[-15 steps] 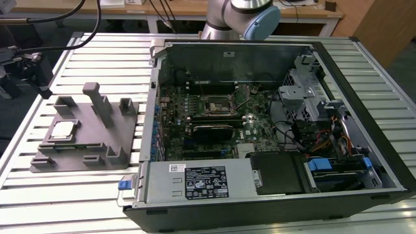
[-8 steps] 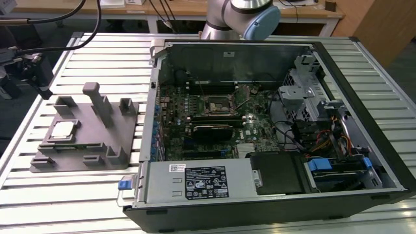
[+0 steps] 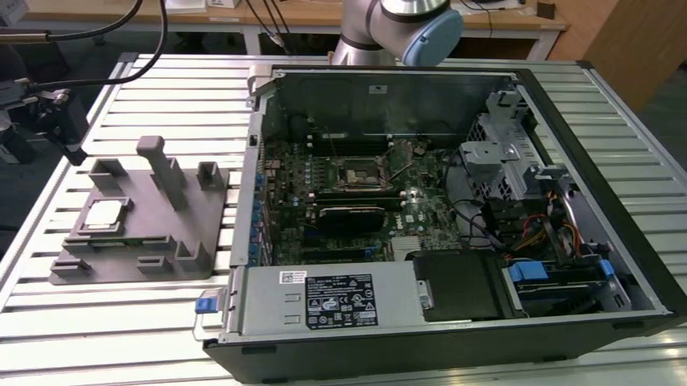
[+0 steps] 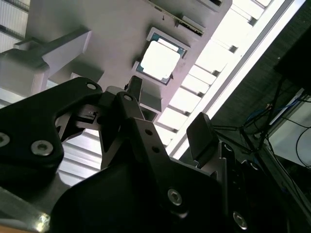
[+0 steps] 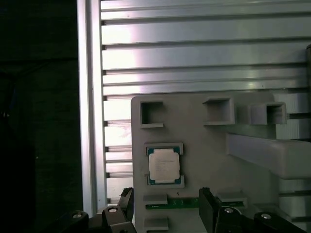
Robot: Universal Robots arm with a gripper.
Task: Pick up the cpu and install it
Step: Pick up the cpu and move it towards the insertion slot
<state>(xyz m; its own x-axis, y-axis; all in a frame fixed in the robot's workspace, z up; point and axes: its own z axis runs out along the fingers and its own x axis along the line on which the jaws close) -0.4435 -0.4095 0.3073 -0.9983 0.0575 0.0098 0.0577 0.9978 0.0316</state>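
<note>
The cpu [image 5: 164,166] is a small square chip with a pale silver top. It lies flat in a recess of the grey plastic tray [image 5: 204,145], on the exterior view's left [image 3: 104,213]. My gripper [image 5: 166,208] hovers above the tray, open, its two black fingers [image 5: 206,208] spread wide with nothing between them. In the second wrist view the cpu [image 4: 158,60] lies beyond the fingertips [image 4: 200,133], apart from them. The open computer case [image 3: 429,209] shows its motherboard socket [image 3: 355,173] near the middle.
The tray has upright posts [image 3: 161,165] and several small pockets [image 5: 151,114]. A green strip [image 5: 175,203] lies in a slot beside the cpu. The slatted metal table [image 5: 194,53] ends close to the tray, with dark floor past the edge [image 5: 39,121]. Cables hang at the back left [image 3: 96,32].
</note>
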